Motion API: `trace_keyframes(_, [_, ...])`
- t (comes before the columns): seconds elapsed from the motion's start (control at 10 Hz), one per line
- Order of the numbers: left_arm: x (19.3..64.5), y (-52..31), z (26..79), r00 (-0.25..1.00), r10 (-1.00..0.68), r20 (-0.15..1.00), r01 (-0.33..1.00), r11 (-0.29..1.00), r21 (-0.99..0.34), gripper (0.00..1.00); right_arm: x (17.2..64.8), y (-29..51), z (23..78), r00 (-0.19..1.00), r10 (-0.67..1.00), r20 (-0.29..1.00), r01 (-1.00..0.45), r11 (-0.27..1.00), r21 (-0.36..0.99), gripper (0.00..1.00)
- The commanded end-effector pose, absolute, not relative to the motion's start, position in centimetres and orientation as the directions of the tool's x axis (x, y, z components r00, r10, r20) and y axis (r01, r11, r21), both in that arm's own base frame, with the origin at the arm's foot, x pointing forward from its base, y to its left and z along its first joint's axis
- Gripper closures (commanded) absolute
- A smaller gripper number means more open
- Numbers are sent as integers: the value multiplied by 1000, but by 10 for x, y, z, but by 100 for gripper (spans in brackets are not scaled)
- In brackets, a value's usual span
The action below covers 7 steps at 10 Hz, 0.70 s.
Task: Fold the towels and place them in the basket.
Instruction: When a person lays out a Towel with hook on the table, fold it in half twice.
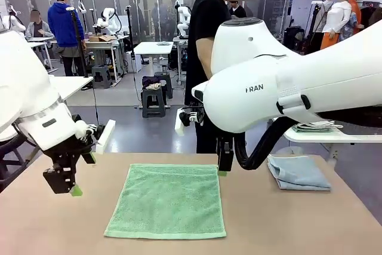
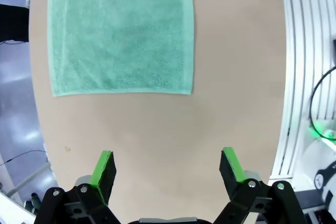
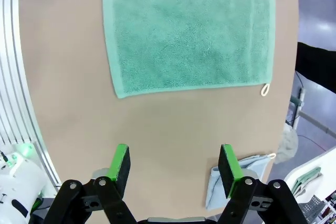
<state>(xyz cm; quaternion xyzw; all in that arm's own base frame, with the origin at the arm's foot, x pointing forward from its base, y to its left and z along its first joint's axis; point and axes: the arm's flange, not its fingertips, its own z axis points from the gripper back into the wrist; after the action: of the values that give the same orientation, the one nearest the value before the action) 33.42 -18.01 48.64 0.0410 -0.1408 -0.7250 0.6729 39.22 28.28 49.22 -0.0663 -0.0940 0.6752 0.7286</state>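
Note:
A mint green towel [image 1: 167, 200] lies spread flat in the middle of the table, also seen as the towel [image 2: 121, 30] in the left wrist view and the towel [image 3: 189, 30] in the right wrist view. A light blue-grey towel [image 1: 298, 172] lies folded at the table's right side; the right wrist view shows this towel [image 3: 223, 182] too. My left gripper [image 1: 68, 188] hovers open left of the green towel, with nothing between its fingers [image 2: 167, 156]. My right gripper [image 1: 223, 171] hangs open at the towel's far right corner, also empty [image 3: 174, 150]. The basket is partly in view on the white side table at the right.
A person [image 1: 206, 28] in black stands at the far side of the table. A white side table [image 1: 334, 137] at the right carries folded cloths [image 1: 316, 126]. Bare tabletop [image 1: 59, 231] surrounds the green towel.

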Motion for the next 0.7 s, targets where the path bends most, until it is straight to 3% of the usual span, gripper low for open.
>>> trace_keyframes(0.0, [333,-180,491,-94,-987,129,961,-56,271,0,391,282,492,65,997,45,-972,73,-222,15])
trace_keyframes(0.6, [338,-184,489,-69,-987,148,968,-31,248,0,389,284,480,81,996,37,-973,87,-215,15])
